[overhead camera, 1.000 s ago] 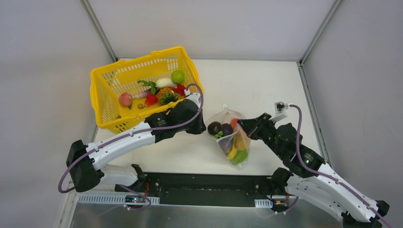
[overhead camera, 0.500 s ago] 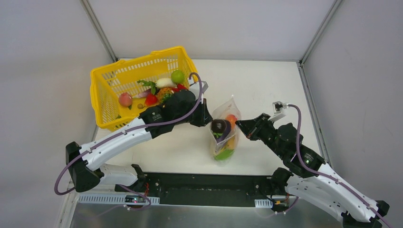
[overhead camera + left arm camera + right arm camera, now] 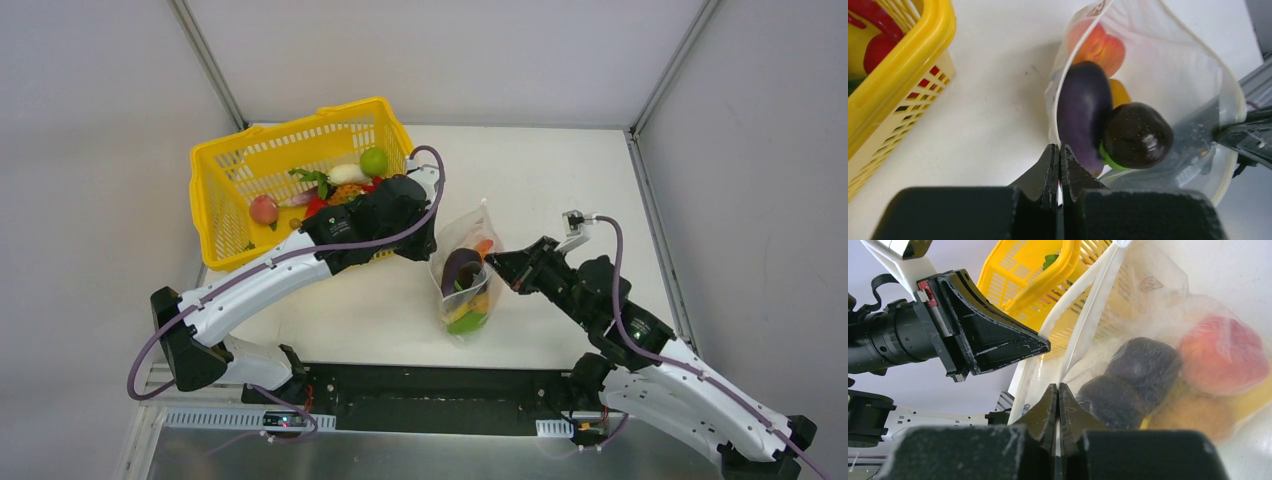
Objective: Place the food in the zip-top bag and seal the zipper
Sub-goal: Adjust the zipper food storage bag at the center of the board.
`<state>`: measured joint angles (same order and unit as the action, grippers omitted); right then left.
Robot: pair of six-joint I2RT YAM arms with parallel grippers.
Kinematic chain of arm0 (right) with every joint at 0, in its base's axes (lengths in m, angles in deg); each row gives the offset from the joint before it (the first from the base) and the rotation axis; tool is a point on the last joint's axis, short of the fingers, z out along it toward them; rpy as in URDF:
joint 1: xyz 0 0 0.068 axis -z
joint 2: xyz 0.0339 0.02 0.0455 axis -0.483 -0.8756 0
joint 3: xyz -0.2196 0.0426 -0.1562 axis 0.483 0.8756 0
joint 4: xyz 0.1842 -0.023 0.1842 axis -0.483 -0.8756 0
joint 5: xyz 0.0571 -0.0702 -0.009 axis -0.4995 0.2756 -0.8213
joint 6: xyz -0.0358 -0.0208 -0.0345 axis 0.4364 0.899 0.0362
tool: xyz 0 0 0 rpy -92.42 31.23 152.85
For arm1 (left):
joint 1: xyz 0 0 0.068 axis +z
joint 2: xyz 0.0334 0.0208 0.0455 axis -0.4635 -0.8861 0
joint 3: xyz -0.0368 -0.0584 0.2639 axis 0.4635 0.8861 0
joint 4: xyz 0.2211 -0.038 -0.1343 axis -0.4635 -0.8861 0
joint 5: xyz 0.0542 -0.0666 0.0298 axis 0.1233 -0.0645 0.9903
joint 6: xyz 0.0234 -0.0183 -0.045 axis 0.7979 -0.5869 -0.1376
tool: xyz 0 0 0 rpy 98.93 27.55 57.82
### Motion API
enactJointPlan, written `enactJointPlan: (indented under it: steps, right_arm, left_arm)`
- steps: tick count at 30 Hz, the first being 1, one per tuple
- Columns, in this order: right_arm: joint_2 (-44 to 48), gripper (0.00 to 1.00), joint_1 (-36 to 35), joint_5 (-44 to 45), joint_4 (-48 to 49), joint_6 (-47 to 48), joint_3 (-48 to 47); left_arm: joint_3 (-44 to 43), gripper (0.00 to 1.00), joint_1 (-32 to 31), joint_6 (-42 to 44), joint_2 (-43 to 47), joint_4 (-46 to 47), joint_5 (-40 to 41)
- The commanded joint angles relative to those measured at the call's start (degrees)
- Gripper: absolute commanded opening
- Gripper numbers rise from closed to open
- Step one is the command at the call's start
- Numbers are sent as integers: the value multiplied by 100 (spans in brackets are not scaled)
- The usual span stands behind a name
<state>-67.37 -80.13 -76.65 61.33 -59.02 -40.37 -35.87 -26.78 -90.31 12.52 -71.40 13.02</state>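
Observation:
The zip-top bag (image 3: 462, 262) hangs upright between my two grippers, its mouth open. Inside it lie food pieces: a purple eggplant (image 3: 1082, 107), a dark round fruit (image 3: 1138, 134) and an orange-red piece (image 3: 1100, 45), with yellow and green ones lower down (image 3: 466, 318). My left gripper (image 3: 1058, 147) is shut on the bag's left rim, where the zipper (image 3: 1050, 95) runs. Opposite it, my right gripper (image 3: 1058, 386) is shut on the right rim; the white zipper strips (image 3: 1093, 305) rise from its tips. Seen from above, the left gripper (image 3: 432, 250) and right gripper (image 3: 492, 262) flank the bag.
The yellow mesh basket (image 3: 215, 205) stands at the back left, close behind the left arm. It holds more food, among it a green round fruit (image 3: 374, 161) and a peach (image 3: 264, 210). Grey walls close in the table at the back and both sides.
The left gripper has closed on the bag's rim. The bag still hangs upright, and both grippers have moved up and slightly towards the back.

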Motion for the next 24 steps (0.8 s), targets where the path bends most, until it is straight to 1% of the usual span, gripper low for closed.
enactJointPlan:
  steps: [1, 3, 5, 8, 12, 14, 16, 17, 18, 19, 20, 21, 22, 24]
  right_arm:
    - [-91, 1, -7, -361, 596, -15, -54]
    - [-244, 1, -2, -809, 632, 96, -166]
    - [-400, 0, -6, -1488, 841, 206, -250]
    - [-499, 0, -14, -1895, 1151, 223, -208]
    - [-522, 0, -17, -1688, 1279, 135, -91]
    - [-520, 0, -17, -1538, 1296, 83, -59]
    - [-484, 0, -11, -1197, 1286, -59, 3]
    - [-448, 0, -11, -916, 1260, -149, 50]
    - [-417, 0, -16, -564, 1215, -287, 112]
    - [-389, 0, -11, -338, 1183, -378, 156]
    - [-369, 0, -15, -178, 1172, -436, 203]
    - [-356, 0, -17, -85, 1171, -496, 234]
    - [-356, 0, -17, -55, 1169, -516, 249]
    - [-352, 0, -14, -41, 1160, -558, 291]
  left_arm:
    - [-165, 0, -37, 312, 133, -351, 366]
    - [-245, 0, 20, 300, 129, -488, 572]
    - [-264, 0, 130, 260, 123, -584, 695]
    - [-203, 0, 358, 203, 143, -576, 582]
    - [-125, 0, 418, 410, 185, -242, -16]
    - [-119, 0, 416, 537, 180, -29, -676]
    - [-178, 0, 413, 571, 162, 55, -1207]
    - [-178, 0, 414, 563, 165, 94, -1319]
    - [-144, 6, 414, 559, 181, 127, -1338]
    - [-69, 21, 412, 558, 215, 119, -1273]
    - [27, 41, 415, 552, 261, 100, -1191]
    - [161, 54, 412, 531, 355, 137, -1154]
    - [344, 63, 412, 498, 552, 226, -1143]
    - [776, 75, 412, 429, 932, 531, -1034]
